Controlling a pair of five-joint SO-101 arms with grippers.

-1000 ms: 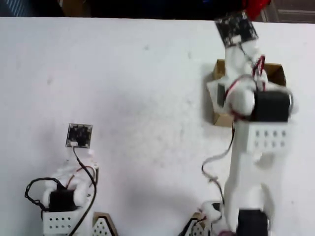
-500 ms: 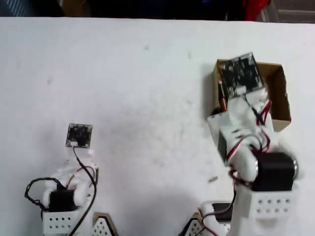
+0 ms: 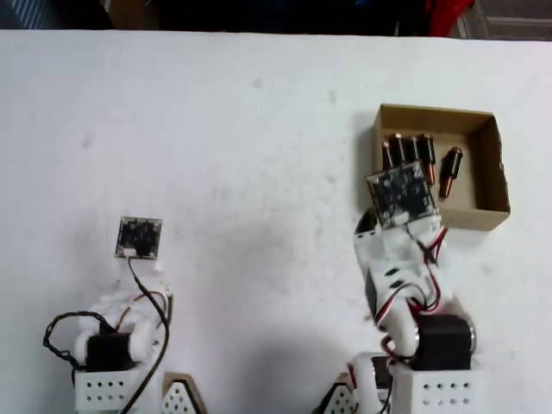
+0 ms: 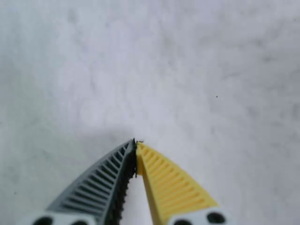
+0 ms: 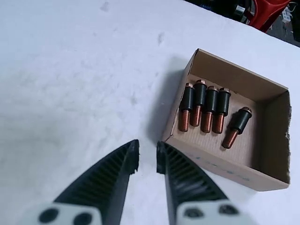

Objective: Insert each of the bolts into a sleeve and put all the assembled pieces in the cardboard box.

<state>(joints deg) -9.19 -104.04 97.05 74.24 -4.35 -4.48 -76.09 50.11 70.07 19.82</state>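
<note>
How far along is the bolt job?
Done: five sleeved bolts lie in the box, four side by side, one apart. In hand: nothing; the right gripper is open near the box, the left gripper shut over the table. Left: seemingly nothing, since every piece in view is boxed.

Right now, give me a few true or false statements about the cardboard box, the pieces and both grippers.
1. The cardboard box holds five assembled pieces. True.
2. A lone piece lies apart from the other four, which lie in a row. True.
3. The right gripper holds a bolt. False: it is empty, with its fingers slightly apart.
4. The left gripper is wide open. False: its fingers meet at the tips over the table.
</note>
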